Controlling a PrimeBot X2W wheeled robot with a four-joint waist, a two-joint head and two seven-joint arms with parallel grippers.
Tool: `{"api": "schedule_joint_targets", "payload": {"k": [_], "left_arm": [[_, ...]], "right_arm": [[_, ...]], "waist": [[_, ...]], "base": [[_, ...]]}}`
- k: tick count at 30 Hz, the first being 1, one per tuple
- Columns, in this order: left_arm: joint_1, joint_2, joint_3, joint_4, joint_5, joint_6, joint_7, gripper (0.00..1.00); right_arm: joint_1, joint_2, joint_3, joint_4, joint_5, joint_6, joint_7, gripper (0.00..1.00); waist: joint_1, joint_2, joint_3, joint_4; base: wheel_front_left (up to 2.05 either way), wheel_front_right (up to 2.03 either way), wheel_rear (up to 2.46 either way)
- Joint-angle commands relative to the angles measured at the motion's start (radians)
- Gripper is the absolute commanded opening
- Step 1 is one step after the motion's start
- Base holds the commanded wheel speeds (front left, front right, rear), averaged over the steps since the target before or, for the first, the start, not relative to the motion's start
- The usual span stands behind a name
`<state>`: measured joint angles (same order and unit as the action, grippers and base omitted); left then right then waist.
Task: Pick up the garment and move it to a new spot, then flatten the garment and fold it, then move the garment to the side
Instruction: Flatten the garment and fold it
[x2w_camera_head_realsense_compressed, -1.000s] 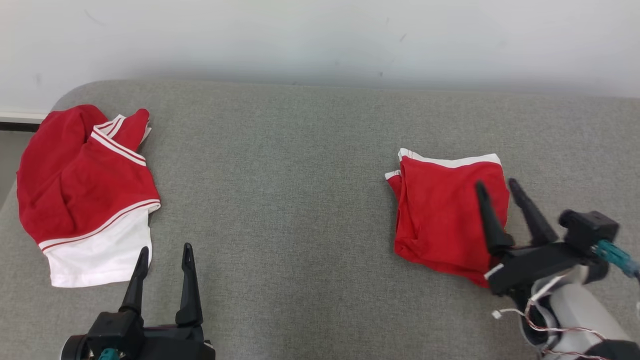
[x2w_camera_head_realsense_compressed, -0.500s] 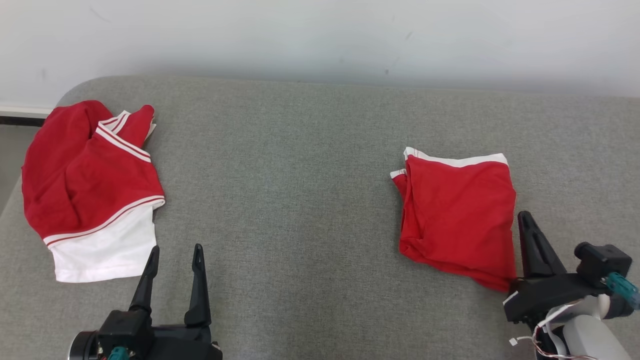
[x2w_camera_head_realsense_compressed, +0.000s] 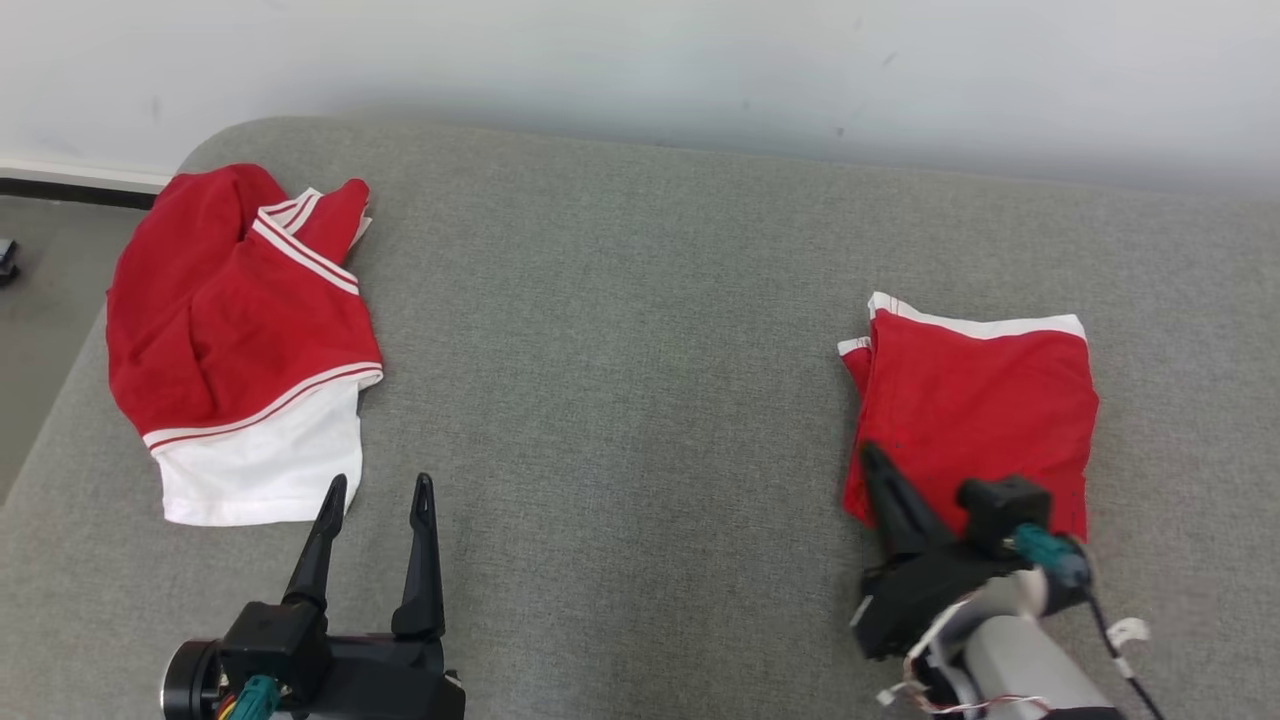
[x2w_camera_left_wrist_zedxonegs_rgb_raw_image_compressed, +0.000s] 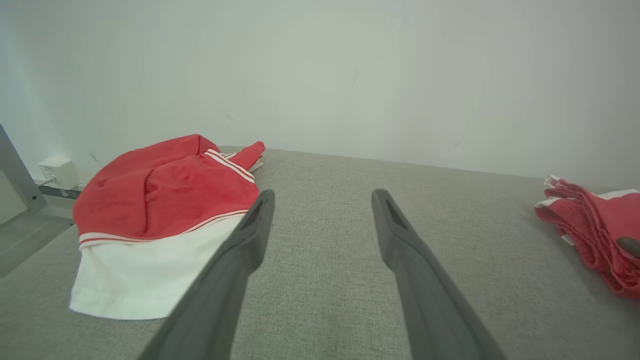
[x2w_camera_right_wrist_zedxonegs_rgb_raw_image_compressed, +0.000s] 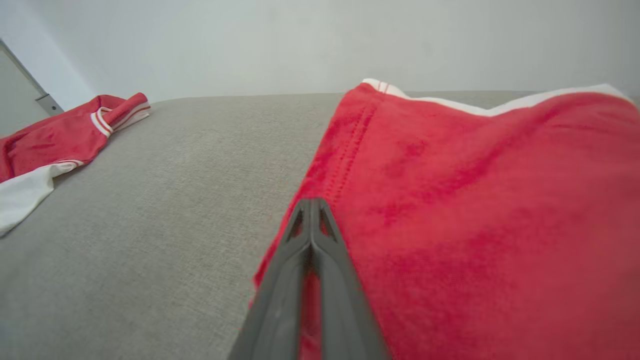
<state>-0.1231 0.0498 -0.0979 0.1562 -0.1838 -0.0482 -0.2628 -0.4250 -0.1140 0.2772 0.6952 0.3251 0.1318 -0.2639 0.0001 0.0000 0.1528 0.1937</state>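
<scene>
The folded red garment (x2w_camera_head_realsense_compressed: 985, 400) lies at 3 o'clock on the grey cushion (x2w_camera_head_realsense_compressed: 620, 400), so folding appears complete and only side placement may be left; the right gripper (x2w_camera_head_realsense_compressed: 870, 455) is closed at its 7 o'clock corner, with any pinch of cloth indiscernible, and the left gripper (x2w_camera_head_realsense_compressed: 380, 483) is spread and empty.

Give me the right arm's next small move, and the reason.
Probably sweep the right tool toward the robot's right, nudging the folded garment aside. The tool is shut, its tip lies at the garment's near left edge, no cloth is visibly pinched, and the fold looks done.
</scene>
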Motion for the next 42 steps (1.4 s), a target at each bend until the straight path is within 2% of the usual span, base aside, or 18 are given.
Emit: {"api": "schedule_joint_targets", "payload": {"k": [1,6,10,17,22,27,34,35,36,37,38,42], "left_arm": [[-0.002,0.001,-0.001,0.002,-0.004,0.004,-0.003,1.0],[0.003,0.002,0.0,0.004,-0.008,0.01,-0.003,1.0],[0.0,0.002,0.01,-0.001,0.0,0.009,-0.003,1.0],[0.01,0.001,0.034,-0.011,0.017,0.002,-0.003,1.0],[0.012,0.001,0.046,-0.015,0.027,-0.003,-0.003,1.0],[0.019,0.001,0.054,-0.013,0.038,-0.006,-0.003,1.0],[0.052,0.001,0.069,-0.007,0.048,-0.012,-0.003,1.0],[0.058,0.002,0.074,-0.008,0.049,-0.014,-0.003,1.0],[0.066,0.002,0.077,-0.01,0.051,-0.016,-0.003,1.0],[0.074,0.002,0.078,-0.01,0.054,-0.018,-0.003,1.0],[0.084,0.001,0.08,-0.012,0.055,-0.02,-0.003,1.0],[0.111,0.002,0.087,-0.016,0.056,-0.023,-0.003,1.0]], "right_arm": [[-0.005,0.012,0.016,0.0,0.003,-0.002,-0.001,0.0],[-0.017,0.042,0.085,-0.005,0.024,-0.002,-0.001,0.0],[-0.018,0.041,0.078,-0.06,0.036,-0.002,-0.001,0.0],[0.049,-0.025,0.024,-0.236,0.054,-0.002,-0.001,0.0],[0.114,-0.068,-0.056,-0.334,0.045,-0.002,-0.001,0.0],[0.192,-0.071,-0.134,-0.409,0.035,-0.002,-0.001,0.0],[0.312,-0.043,-0.187,-0.484,0.007,-0.002,-0.001,0.0],[0.328,-0.037,-0.187,-0.492,0.004,-0.002,-0.001,0.13],[0.344,-0.033,-0.19,-0.499,0.0,-0.002,-0.001,0.47],[0.358,-0.03,-0.195,-0.506,-0.003,-0.002,-0.001,0.92],[0.373,-0.027,-0.199,-0.512,-0.006,-0.002,-0.001,1.0],[0.411,-0.018,-0.207,-0.526,-0.011,-0.002,-0.001,1.0]], "waist": [[-0.0001,0.0,0.002,0.006],[-0.0001,0.0,-0.001,0.002],[-0.0001,0.0,-0.005,-0.025],[-0.0001,0.0,-0.021,-0.104],[-0.0001,0.0,-0.027,-0.162],[-0.0001,0.0,-0.042,-0.203],[-0.0001,0.0,-0.084,-0.236],[-0.0001,0.0,-0.093,-0.24],[-0.0001,0.0,-0.1,-0.243],[-0.0001,0.0,-0.11,-0.245],[-0.0001,0.0,-0.117,-0.245],[-0.0001,0.0,-0.135,-0.245]], "base": [[0.0,0.0,0.0],[0.0,0.0,0.0],[0.0,0.0,0.0],[0.0,0.0,0.0],[0.0,0.0,0.0],[0.0,0.0,0.0],[0.0,0.0,0.0],[0.0,0.0,0.0],[0.0,0.0,0.0],[0.0,0.0,0.0],[0.0,0.0,0.0],[0.0,0.0,0.0]]}}
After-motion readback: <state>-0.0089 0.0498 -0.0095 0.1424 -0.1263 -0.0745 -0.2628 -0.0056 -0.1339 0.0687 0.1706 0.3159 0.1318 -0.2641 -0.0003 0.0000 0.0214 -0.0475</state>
